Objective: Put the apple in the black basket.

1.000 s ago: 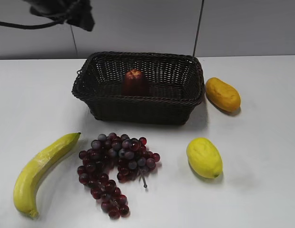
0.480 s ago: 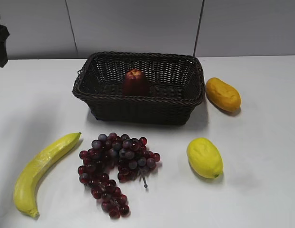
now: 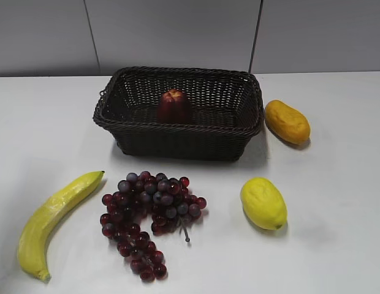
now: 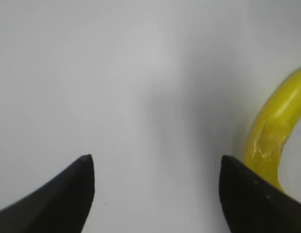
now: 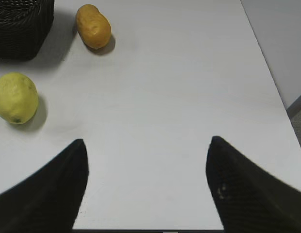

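The dark red apple (image 3: 174,105) sits upright inside the black woven basket (image 3: 178,138) at the back middle of the white table. Neither arm shows in the exterior view. In the left wrist view my left gripper (image 4: 155,160) is open and empty over bare table, with the yellow banana (image 4: 274,131) just beside its right finger. In the right wrist view my right gripper (image 5: 146,141) is open and empty over the table's right part, far from the basket, whose corner (image 5: 19,24) shows at the top left.
A yellow banana (image 3: 52,220) lies at the front left. A bunch of purple-red grapes (image 3: 147,211) lies in front of the basket. A yellow lemon (image 3: 263,203) and an orange fruit (image 3: 287,121) lie to the right; both show in the right wrist view (image 5: 15,98) (image 5: 93,26).
The left arm, seen at the top left a second ago, has moved off to the left and out of the exterior view. The apple stays in the basket.
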